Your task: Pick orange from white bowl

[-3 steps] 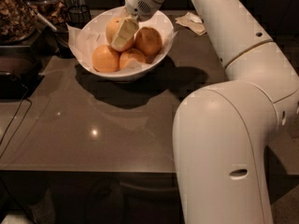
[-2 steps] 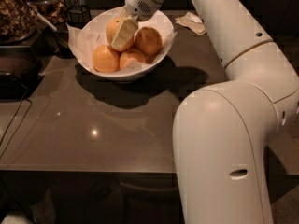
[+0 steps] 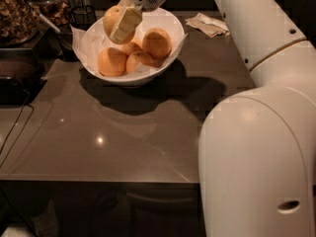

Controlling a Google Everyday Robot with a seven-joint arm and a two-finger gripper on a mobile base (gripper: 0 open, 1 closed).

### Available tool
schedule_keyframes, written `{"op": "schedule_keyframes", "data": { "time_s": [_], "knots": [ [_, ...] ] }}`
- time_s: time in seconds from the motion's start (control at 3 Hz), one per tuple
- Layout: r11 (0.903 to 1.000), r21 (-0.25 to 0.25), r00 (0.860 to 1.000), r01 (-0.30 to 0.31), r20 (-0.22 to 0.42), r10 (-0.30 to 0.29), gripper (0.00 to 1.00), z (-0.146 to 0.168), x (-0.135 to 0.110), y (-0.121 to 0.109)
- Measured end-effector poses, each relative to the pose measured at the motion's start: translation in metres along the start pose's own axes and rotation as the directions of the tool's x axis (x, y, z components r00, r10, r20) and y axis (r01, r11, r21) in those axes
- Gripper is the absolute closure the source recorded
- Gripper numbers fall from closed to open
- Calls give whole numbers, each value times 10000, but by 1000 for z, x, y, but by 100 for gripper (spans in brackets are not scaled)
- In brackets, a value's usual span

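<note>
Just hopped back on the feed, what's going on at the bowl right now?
The gripper is closed on the orange, with one finger lying across its front. It holds the fruit raised over the back left part of the white bowl. The orange looks lifted off the others, though only just. The smaller oranges sit in the bowl on its paper lining, and the bowl stands on the dark table.
</note>
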State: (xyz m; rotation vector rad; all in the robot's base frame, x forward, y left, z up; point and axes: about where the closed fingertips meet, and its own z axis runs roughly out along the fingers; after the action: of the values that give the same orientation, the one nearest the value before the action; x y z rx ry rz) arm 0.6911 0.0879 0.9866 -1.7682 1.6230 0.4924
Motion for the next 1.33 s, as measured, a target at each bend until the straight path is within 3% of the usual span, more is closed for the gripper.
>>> {"op": "schedule_keyframes", "data": {
  "time_s": [0.33,0.67,1.0,1.33],
  "knots": [
    [9998,12,9960,190,874,-191,100,-13,-9,18],
    [9999,-73,9969,106,774,-100,100,-8,-5,18],
    [9985,421,9956,-363,881,325,100,-30,-17,31],
    [9883,1256,9887,-868,1323,700,100,-61,-35,64]
  ]
}}
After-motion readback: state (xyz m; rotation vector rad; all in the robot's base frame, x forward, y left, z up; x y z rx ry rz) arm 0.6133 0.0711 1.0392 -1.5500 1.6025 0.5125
